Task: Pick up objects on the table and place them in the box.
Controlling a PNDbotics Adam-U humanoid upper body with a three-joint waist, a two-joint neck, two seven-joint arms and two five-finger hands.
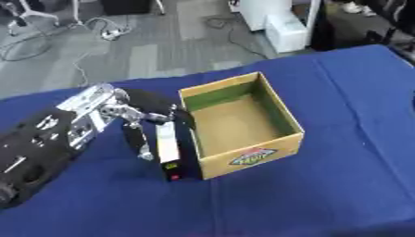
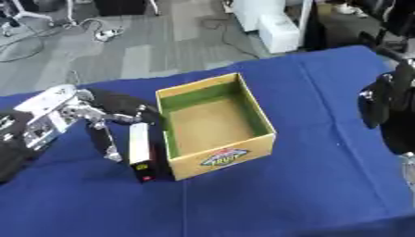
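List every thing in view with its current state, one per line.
Box: open-topped, upright, nothing visible inside.
Black-and-white object: standing on edge by the box's left wall, outside it.
Left hand: fingers open around the object.
Right hand: at the right edge, holding nothing seen; finger pose unclear.
Table: blue-covered.

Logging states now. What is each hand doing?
Left hand: open around the black and white object beside the box.
Right hand: keeping still above the table.
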